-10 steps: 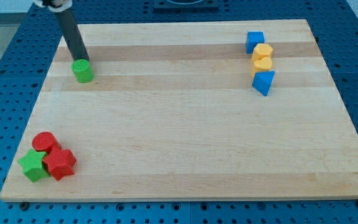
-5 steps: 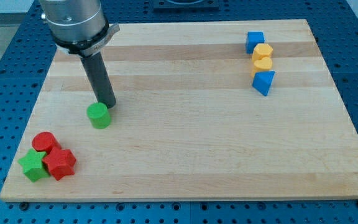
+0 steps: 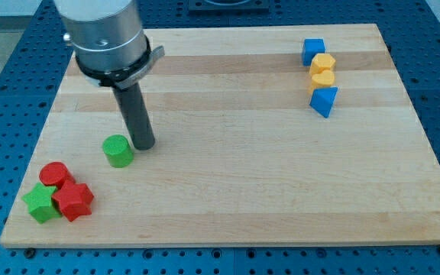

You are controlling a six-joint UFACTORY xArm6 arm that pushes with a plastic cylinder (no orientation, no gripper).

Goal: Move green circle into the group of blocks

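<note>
A: Where's the green circle (image 3: 118,150)?
B: View's lower left, near the red circle (image 3: 53,174), red block (image 3: 72,201) and green star (image 3: 40,203), not touching them. My tip (image 3: 144,144) sits just beside its right. No fingers here, just a bare rod.
A: Plan?
B: Get behind its upper right, push slowly down-left through centre, or it'll roll off sideways.

Pale matt wooden board (image 3: 243,176); matt green circle (image 3: 118,151); brushed metal arm (image 3: 105,34).

Arm housing (image 3: 101,30) cut off at top edge, red circle (image 3: 54,175) partly overlapped
</note>
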